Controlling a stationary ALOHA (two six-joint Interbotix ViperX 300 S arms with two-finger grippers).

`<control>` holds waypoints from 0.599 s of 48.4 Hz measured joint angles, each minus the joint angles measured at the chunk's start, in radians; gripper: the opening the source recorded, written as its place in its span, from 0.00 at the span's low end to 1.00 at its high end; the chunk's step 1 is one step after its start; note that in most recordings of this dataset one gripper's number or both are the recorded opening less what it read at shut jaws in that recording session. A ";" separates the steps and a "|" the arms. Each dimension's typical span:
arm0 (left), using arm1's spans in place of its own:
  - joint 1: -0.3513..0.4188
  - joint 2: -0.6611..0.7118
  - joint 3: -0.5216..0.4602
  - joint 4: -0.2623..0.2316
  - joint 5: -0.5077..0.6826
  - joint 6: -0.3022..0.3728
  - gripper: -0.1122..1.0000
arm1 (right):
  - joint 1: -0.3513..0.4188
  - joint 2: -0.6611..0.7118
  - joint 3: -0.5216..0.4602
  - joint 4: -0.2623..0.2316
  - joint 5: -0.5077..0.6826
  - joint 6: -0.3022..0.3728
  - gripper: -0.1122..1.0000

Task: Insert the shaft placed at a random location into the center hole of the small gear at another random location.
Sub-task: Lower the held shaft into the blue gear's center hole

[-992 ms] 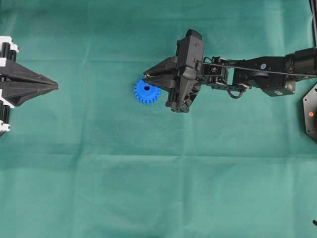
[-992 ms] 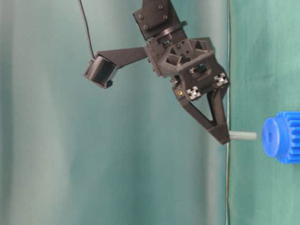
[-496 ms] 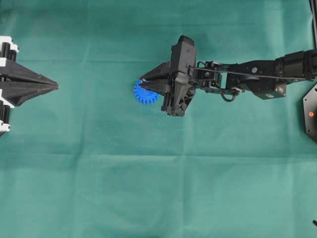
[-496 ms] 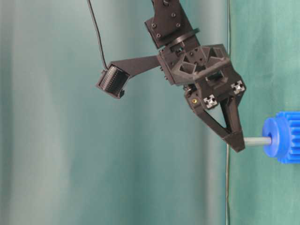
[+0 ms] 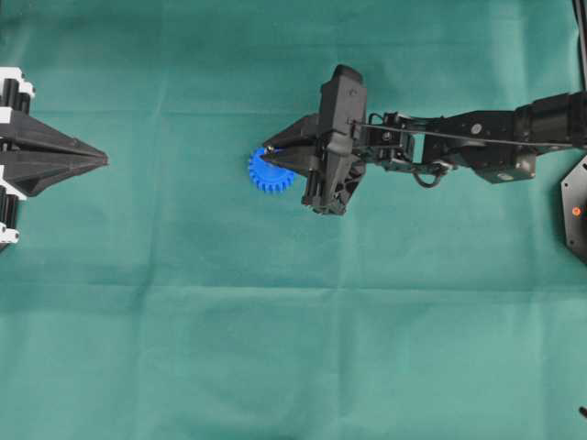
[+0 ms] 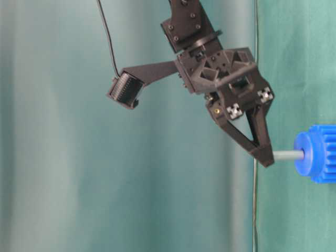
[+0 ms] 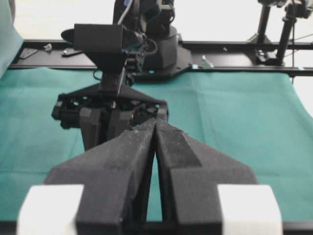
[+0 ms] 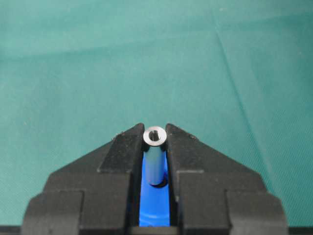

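Since a second earlier, the right gripper has carried the shaft from just short of the small gear until its tip meets the center hole. Left gripper, pinched closed on nothing, stands well apart above the green cloth. Right gripper's jaws stand narrow, clamping the shaft at its upper end; the gear lies directly beneath the fingertips. Judged stiff, smooth and light, the pin may slip or tilt; a grip high on it leaves the tip free. Count: one shaft, one gear, one hole.
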 measured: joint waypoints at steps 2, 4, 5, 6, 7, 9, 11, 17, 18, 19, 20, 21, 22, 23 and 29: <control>-0.002 0.000 -0.002 0.002 0.000 0.000 0.10 | -0.002 -0.009 0.002 0.000 0.002 0.000 0.22; 0.000 0.000 0.000 0.000 0.000 0.000 0.10 | -0.002 -0.020 0.003 0.002 0.006 0.000 0.22; 0.000 0.000 0.000 0.000 0.000 0.000 0.10 | -0.002 -0.025 0.003 0.002 0.009 0.000 0.22; 0.000 -0.002 0.000 0.002 0.000 0.000 0.10 | -0.002 -0.029 0.005 0.002 0.011 0.000 0.22; 0.000 -0.002 0.000 0.000 0.000 0.000 0.10 | -0.002 -0.032 0.005 0.000 0.012 0.000 0.22; 0.000 -0.002 0.000 0.002 0.000 0.000 0.10 | -0.003 -0.038 0.005 0.002 0.014 0.000 0.22; 0.000 -0.002 -0.002 0.002 0.000 0.000 0.10 | -0.003 -0.043 0.005 0.000 0.015 0.000 0.22; 0.000 0.000 0.000 0.002 -0.002 0.000 0.10 | -0.003 -0.044 0.005 0.000 0.015 0.000 0.22; 0.000 0.000 0.000 0.002 0.000 0.000 0.10 | -0.003 -0.043 0.005 0.000 0.015 0.000 0.22; 0.000 -0.002 0.000 0.000 0.000 0.000 0.10 | -0.003 -0.044 0.005 0.000 0.015 0.000 0.22; 0.000 -0.002 -0.002 0.002 0.000 0.000 0.10 | -0.003 -0.044 0.005 0.000 0.015 0.000 0.22; 0.000 -0.002 -0.002 0.000 0.000 0.000 0.10 | -0.003 -0.043 0.005 0.000 0.015 0.000 0.22; 0.000 -0.002 0.000 0.000 0.000 0.000 0.10 | -0.003 -0.043 0.005 0.000 0.015 0.000 0.22; 0.000 0.000 -0.002 0.002 0.000 0.000 0.10 | -0.003 -0.043 0.005 0.002 0.015 0.000 0.22; -0.002 0.000 0.000 0.000 0.000 0.002 0.10 | -0.005 -0.017 0.002 0.000 0.009 0.000 0.22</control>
